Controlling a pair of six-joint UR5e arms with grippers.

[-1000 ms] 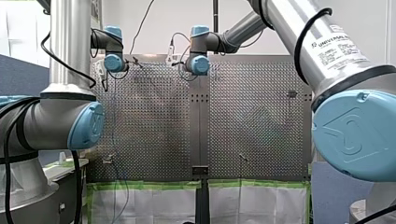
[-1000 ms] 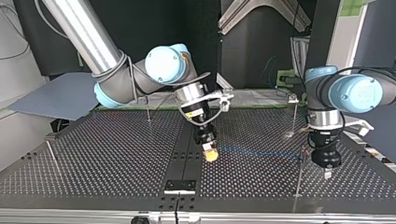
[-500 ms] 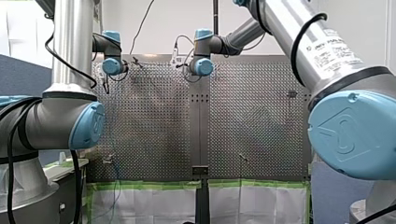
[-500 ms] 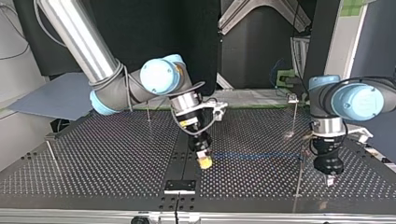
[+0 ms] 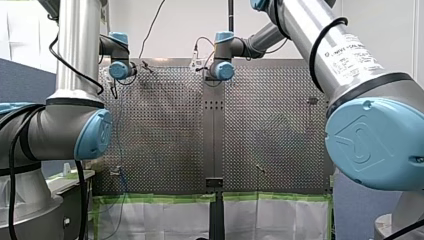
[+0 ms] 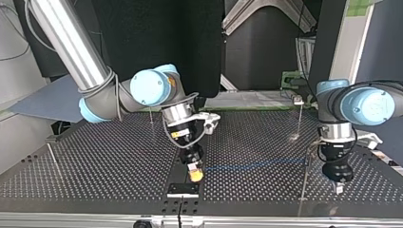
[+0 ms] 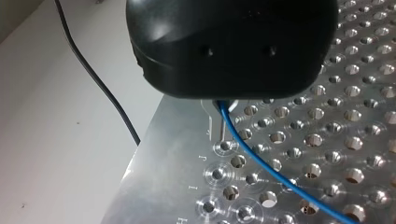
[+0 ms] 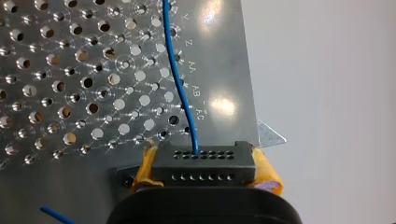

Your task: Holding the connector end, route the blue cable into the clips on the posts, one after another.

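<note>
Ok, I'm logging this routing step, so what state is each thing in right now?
Right gripper, jaws shut on the connector.
Connector, clamped between yellow pads.
Blue cable, plugged into it, stretched straight towards the near post.
Near post, upright; whether it clips the cable is unclear.
Left gripper, low over the table beside that post.

Blue cable [image 6: 256, 165] and a thin post [image 6: 303, 183] bar the top view's right half; leftward the table [image 6: 104, 166] lies mostly open.
</note>
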